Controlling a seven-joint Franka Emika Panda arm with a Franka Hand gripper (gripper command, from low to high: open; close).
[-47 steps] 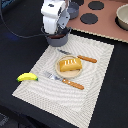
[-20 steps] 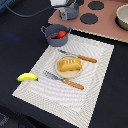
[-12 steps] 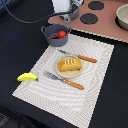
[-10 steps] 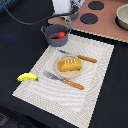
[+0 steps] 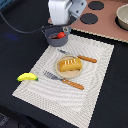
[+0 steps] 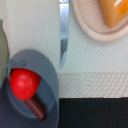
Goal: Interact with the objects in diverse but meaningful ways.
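Note:
A small grey pot (image 5: 54, 37) stands at the far corner of the placemat, with a red tomato (image 5: 61, 35) and a brown sausage stick (image 6: 35, 107) inside it. The wrist view looks straight down on the pot (image 6: 44, 75) and tomato (image 6: 24, 83). My gripper (image 5: 59, 26) hangs just above the pot, open, holding nothing; its fingertips are hard to make out. The golden bread loaf (image 5: 69, 64) lies on a small beige plate (image 5: 69, 73) mid-mat. A yellow banana (image 5: 27, 77) rests at the mat's edge on the exterior view's left.
A knife (image 5: 80, 57) lies beyond the plate and a fork (image 5: 64, 80) in front of it, both orange-handled. The knife blade (image 6: 63, 35) shows beside the pot. A brown stove board with black burners (image 5: 90, 19) and another pot (image 5: 122, 15) sits behind.
The gripper was down at the pot earlier and has lifted up and sideways off it. The tomato now shows inside the pot. The gripper has also opened wider.

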